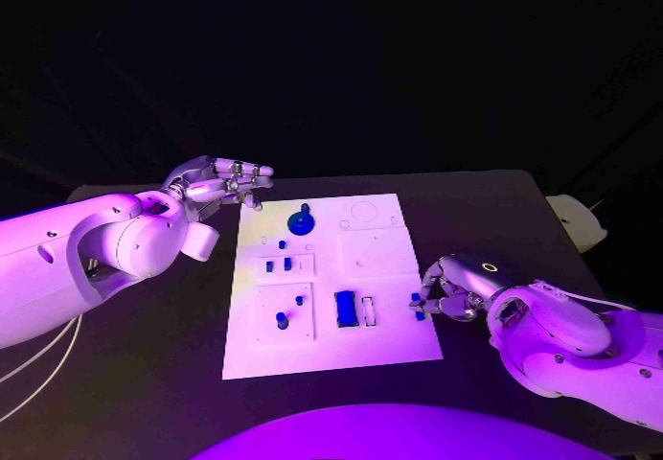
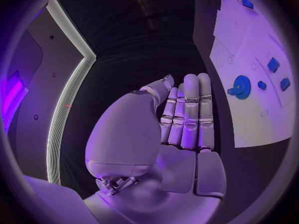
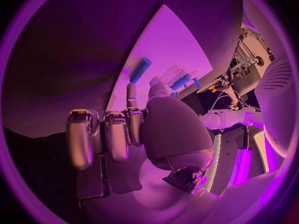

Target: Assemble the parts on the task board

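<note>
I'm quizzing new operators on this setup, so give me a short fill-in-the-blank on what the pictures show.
1. The task board is a ____ plate lying on the black table.
2. The round blue gear lies nearer the robot's ____ hand.
3. The left hand holds ____, its fingers straight and together.
4. The right hand rests at the board's ____ edge.

Missing words: white; left; nothing; right

Task board (image 1: 387,259): smooth matt white plate. Tabletop (image 1: 152,374): matt black. Gear (image 1: 302,222): glossy blue plastic. Left hand (image 1: 221,182): mostly matt white plastic, smooth.
</note>
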### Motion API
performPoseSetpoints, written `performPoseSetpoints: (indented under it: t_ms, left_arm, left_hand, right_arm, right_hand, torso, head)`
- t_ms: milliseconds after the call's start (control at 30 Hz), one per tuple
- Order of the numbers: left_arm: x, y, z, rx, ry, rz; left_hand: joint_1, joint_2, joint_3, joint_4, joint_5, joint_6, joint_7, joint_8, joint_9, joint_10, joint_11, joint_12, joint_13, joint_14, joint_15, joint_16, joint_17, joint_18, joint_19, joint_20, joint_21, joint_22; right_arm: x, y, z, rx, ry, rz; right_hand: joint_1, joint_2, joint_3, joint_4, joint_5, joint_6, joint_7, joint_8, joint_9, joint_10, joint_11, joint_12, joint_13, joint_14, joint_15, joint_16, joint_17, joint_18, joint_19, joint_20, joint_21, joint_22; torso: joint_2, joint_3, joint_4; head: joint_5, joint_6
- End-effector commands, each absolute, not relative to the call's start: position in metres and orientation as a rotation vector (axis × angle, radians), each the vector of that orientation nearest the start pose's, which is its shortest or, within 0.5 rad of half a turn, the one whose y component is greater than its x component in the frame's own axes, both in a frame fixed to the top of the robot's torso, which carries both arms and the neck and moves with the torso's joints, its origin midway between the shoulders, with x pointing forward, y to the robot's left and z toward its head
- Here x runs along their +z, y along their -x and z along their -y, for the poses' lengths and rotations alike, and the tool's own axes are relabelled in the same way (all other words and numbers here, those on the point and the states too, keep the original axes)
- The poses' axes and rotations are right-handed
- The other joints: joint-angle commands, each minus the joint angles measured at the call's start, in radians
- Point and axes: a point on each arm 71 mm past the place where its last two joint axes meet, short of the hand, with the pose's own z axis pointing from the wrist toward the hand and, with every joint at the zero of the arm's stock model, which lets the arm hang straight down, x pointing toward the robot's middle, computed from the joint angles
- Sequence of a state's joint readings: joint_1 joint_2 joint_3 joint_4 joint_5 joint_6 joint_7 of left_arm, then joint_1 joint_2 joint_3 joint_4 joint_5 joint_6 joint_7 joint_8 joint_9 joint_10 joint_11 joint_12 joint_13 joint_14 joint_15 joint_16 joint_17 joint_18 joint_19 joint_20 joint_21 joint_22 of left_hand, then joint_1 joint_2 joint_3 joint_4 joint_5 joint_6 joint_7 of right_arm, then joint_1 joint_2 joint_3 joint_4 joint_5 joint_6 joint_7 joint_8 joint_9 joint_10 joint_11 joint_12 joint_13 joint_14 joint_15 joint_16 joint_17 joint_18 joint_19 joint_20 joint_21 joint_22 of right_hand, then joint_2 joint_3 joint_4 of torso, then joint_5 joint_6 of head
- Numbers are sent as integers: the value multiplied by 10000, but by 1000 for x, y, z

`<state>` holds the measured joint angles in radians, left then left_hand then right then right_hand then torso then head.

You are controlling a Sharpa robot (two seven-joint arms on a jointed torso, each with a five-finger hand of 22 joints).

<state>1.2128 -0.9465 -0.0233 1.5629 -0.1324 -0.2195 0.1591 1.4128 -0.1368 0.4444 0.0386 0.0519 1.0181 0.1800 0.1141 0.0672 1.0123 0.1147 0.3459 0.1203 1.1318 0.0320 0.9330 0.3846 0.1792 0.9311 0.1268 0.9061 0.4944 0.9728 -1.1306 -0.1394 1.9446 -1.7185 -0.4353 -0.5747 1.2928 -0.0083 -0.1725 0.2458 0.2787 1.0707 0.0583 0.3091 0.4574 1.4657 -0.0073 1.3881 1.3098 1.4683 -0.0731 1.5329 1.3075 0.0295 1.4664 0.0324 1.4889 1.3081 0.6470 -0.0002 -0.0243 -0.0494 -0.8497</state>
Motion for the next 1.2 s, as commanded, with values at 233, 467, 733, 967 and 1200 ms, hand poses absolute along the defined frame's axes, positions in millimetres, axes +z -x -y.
performPoseSetpoints:
  t_ms: [233, 467, 733, 967, 1200]
  left_arm:
    - [-176, -481, -239, -14365, 10733, -16583]
    - [-176, -481, -240, -14352, 10741, -16587]
    - [-176, -481, -240, -14340, 10750, -16602]
    - [-176, -481, -240, -14322, 10763, -16617]
    - [-176, -481, -240, -14318, 10770, -16646]
  left_hand:
    - [-74, -15, -24, 60, 5, -94, -1, -3, 7, -48, 6, 35, 16, -29, 62, -54, -10, 47, 49, 37, -39, -13]
    - [-79, -14, -30, 65, 6, -97, -4, 0, 8, -58, 4, 44, 17, -29, 62, -53, -10, 48, 51, 39, -49, -20]
    - [-79, -14, -30, 65, 6, -97, -4, 0, 8, -58, 4, 44, 17, -29, 62, -53, -10, 48, 51, 39, -49, -20]
    - [-79, -14, -30, 65, 6, -97, -4, 0, 8, -58, 4, 44, 17, -29, 62, -53, -10, 48, 51, 39, -49, -20]
    - [-69, -5, -26, 63, 8, -100, -5, 1, 8, -67, 2, 51, 18, -30, 60, -53, -11, 50, 53, 40, -56, -25]
  right_arm:
    - [-268, -344, 234, 3072, 554, -18880]
    - [-274, -344, 234, 2950, 677, -19117]
    - [-278, -344, 233, 2918, 750, -19234]
    - [-280, -345, 231, 2912, 828, -19308]
    - [-281, -345, 229, 2905, 932, -19405]
  right_hand:
    - [74, 44, -49, 24, 95, 89, -15, 11, 21, -14, -78, -68, 982, 869, -33, 18, 1882, -117, 757, 29, -28, 2394]
    - [112, 74, -39, 18, 125, 124, -34, 13, 36, -18, -93, -79, 976, 868, -43, 15, 1877, -118, 758, 21, -25, 2394]
    - [329, 174, 42, -68, 350, 154, -72, -17, 60, -14, -131, -78, 988, 868, -77, 15, 1880, -117, 756, -7, -28, 2394]
    - [1286, 629, 816, -447, -228, 153, -157, -164, 58, -41, -226, -133, 977, 869, -173, 14, 1886, -118, 757, -103, -20, 2396]
    - [2036, 628, 2752, -897, -320, 97, -102, -311, 90, -66, -227, -215, 964, 871, -159, 17, 1898, -123, 760, -131, -5, 2400]
  torso:
    - [4, -7, 4]
    - [10, -2, 9]
    - [14, -2, 8]
    - [9, -2, 4]
    - [7, -1, 6]
  head:
    - [-3, 2]
    - [26, -6]
    - [42, 2]
    - [62, -2]
    - [59, -4]
